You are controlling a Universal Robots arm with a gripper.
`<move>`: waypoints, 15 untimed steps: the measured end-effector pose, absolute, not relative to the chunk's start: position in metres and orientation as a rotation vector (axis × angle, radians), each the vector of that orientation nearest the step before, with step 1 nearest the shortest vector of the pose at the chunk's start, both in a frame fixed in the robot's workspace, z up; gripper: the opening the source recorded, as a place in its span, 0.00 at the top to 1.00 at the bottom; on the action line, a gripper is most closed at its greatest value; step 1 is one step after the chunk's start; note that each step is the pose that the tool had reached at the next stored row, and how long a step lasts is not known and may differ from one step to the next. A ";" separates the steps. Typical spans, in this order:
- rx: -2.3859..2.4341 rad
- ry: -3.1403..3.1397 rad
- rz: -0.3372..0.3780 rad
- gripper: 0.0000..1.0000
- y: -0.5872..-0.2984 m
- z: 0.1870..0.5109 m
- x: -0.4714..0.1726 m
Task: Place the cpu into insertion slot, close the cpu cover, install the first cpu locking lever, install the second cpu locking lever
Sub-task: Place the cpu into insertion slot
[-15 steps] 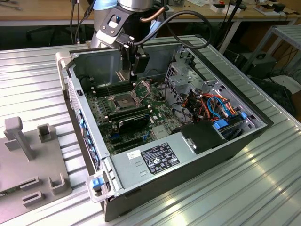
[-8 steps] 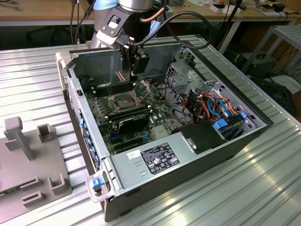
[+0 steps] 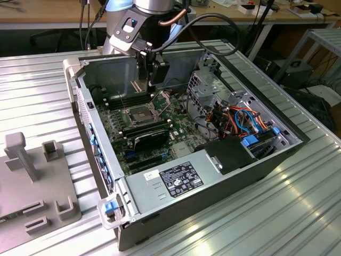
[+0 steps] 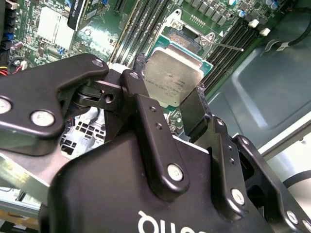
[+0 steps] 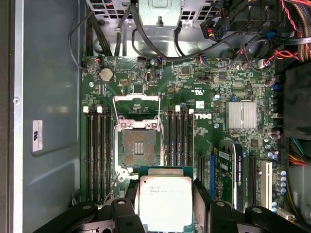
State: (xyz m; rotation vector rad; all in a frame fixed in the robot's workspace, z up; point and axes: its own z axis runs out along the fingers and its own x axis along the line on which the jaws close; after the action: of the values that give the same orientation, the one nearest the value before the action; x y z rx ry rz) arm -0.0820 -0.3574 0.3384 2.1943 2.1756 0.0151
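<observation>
The cpu (image 4: 174, 77), pinched flat by opposite edges between the gripper's (image 5: 164, 208) closed-in jaws so its underside is free, hangs above the board near the bare insertion slot (image 5: 139, 148), whose cpu cover (image 5: 136, 103) stands raised to admit it.

Silver-grey arm (image 3: 154, 5), blue-marked joint (image 3: 127, 28), black cable (image 3: 213, 19), matte black hand (image 4: 167, 92), silver screws (image 4: 175, 172), white lettering (image 4: 160, 224)
</observation>
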 end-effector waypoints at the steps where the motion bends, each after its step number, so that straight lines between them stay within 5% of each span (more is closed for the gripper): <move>1: 2.194 2.176 0.015 0.46 -0.357 0.338 -0.082; 15: 2.186 2.184 0.015 0.46 -0.357 0.337 -0.082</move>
State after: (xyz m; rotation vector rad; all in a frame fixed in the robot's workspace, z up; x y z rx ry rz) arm -0.0820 -0.3575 0.3366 2.1857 2.1842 0.0153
